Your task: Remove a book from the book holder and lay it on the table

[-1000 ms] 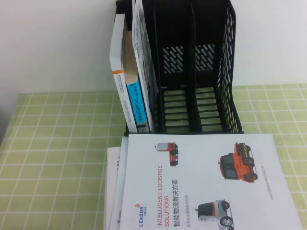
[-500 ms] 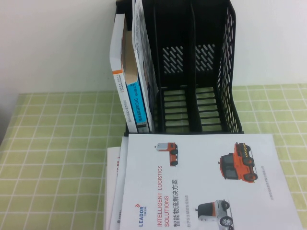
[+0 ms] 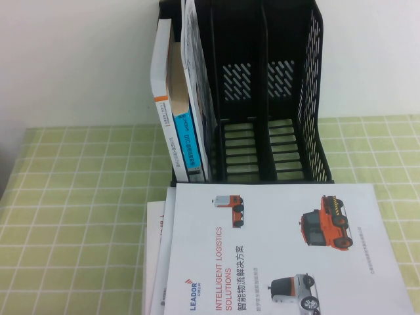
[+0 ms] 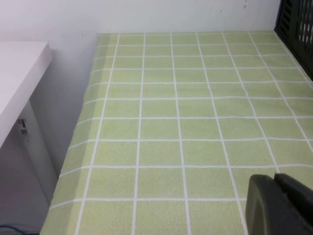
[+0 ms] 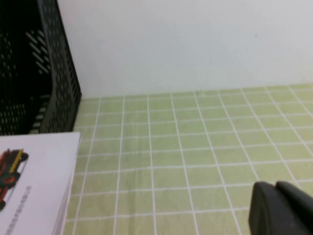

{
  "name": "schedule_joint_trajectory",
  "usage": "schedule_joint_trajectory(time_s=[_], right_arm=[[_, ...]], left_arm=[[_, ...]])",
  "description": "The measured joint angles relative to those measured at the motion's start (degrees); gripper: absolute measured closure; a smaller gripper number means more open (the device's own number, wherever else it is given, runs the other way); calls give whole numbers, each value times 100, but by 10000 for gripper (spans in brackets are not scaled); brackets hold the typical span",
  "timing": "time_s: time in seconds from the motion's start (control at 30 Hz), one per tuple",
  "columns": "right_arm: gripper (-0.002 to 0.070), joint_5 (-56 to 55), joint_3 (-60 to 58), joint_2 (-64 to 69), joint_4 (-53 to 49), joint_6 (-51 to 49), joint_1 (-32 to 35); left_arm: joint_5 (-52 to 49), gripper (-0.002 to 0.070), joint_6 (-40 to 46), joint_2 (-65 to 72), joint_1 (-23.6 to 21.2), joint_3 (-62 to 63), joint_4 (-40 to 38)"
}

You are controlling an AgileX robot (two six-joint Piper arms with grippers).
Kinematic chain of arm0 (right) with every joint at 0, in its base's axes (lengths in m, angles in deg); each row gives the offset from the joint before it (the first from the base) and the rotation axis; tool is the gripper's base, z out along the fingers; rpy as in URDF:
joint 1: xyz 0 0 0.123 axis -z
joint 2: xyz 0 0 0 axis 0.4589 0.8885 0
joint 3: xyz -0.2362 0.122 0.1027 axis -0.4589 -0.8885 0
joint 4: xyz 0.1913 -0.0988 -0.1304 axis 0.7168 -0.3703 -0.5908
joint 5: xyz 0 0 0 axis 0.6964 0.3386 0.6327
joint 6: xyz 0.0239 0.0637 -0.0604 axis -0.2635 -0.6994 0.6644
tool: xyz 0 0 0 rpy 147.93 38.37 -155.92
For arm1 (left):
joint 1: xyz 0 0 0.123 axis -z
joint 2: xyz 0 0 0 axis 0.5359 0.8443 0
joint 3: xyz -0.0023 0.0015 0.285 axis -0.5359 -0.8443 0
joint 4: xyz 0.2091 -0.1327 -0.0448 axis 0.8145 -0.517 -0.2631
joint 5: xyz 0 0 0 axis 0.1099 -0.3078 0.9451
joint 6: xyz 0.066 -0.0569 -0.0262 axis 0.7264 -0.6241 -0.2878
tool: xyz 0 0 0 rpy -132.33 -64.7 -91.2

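The book (image 3: 282,249), a white brochure with blue LEADOR text and orange vehicle pictures, lies flat on the table (image 3: 79,197) in front of the black book holder (image 3: 262,98). Its corner also shows in the right wrist view (image 5: 34,181), beside the holder (image 5: 29,73). My left gripper (image 4: 275,177) is shut and empty, low over bare cloth left of the holder (image 4: 296,19). My right gripper (image 5: 275,185) is shut and empty over bare cloth right of the book. Neither gripper shows in the high view.
A thick white book with orange spine marks (image 3: 161,92) and a thin booklet (image 3: 193,79) stand in the holder's left slots. Other white booklets (image 3: 154,262) lie under the book's left edge. A white desk (image 4: 19,73) stands beyond the table's left edge.
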Motion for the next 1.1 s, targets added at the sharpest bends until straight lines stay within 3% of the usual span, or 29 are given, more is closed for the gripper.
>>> schedule_joint_trajectory(time_s=[0.33, 0.6, 1.1], right_arm=[[678, -434, -1014, -196, -70, -596, 0], [678, 10, -1064, -674, -1561, -2088, -386], [678, -12, -1064, -674, -1839, -2418, -703]], left_arm=[[0, 677, -15, 0, 0, 0, 0], [0, 677, -15, -10, 0, 0, -11], [0, 677, 13, -10, 0, 0, -11]])
